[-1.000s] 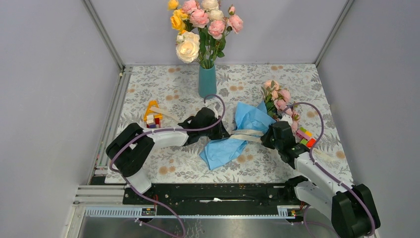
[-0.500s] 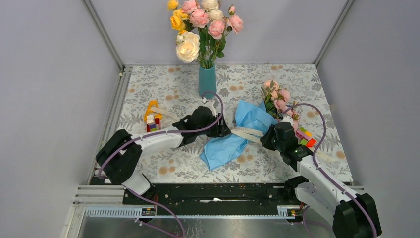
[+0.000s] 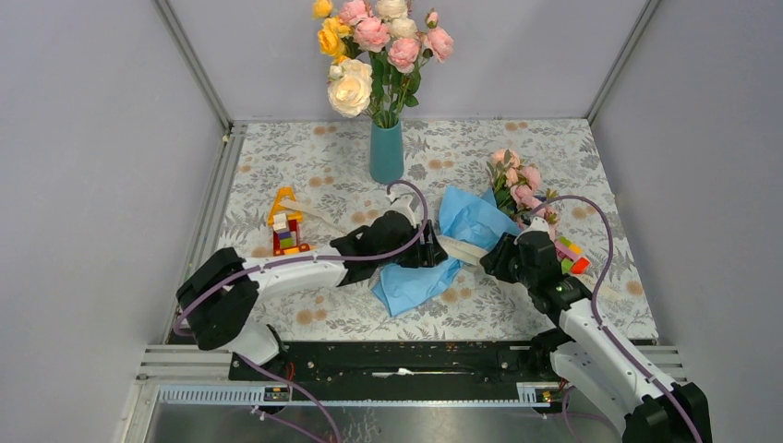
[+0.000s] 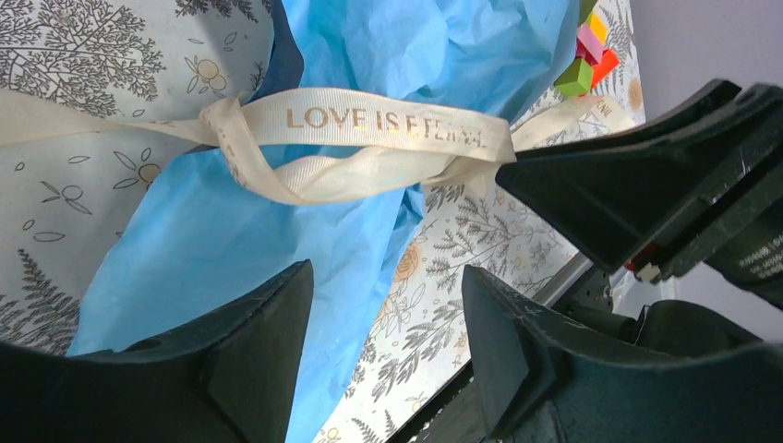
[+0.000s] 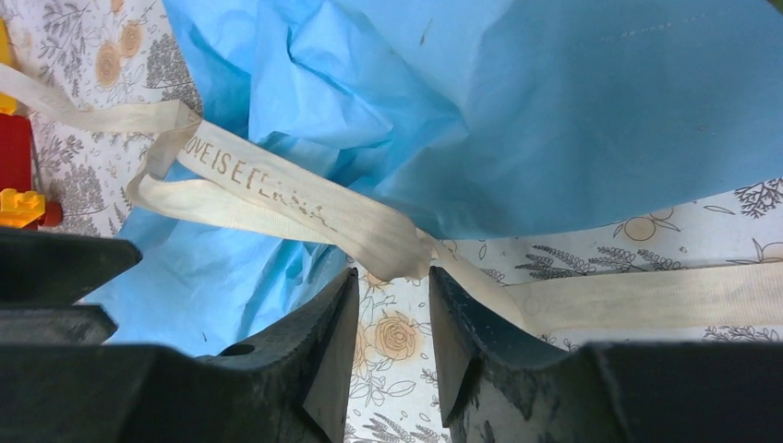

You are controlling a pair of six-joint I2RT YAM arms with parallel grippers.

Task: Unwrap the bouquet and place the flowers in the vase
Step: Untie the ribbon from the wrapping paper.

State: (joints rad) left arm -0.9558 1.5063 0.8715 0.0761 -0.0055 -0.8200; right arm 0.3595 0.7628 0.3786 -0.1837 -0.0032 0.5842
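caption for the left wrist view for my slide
Open left pincer poised over crinkled light blue wrapping paper crossed by a cream printed fabric ribbon.

Bright, even light falls from overhead in the top view, leaving only soft, faint shadows beneath the arms (image 3: 295, 263) on the desk (image 3: 305, 157). The grey walls (image 3: 92, 138) show no glare, and focus is crisp throughout, though the frame rails splay outward as under a wide lens. In both wrist views the blue paper (image 4: 231, 268) is vivid and well exposed. The left gripper (image 4: 386, 277) and right gripper (image 5: 392, 277) sit close to the lens as dark, almost featureless shapes with slightly soft edges. The ribbon (image 4: 388, 120) lettering is sharp from the left wrist and a little softer from the right.
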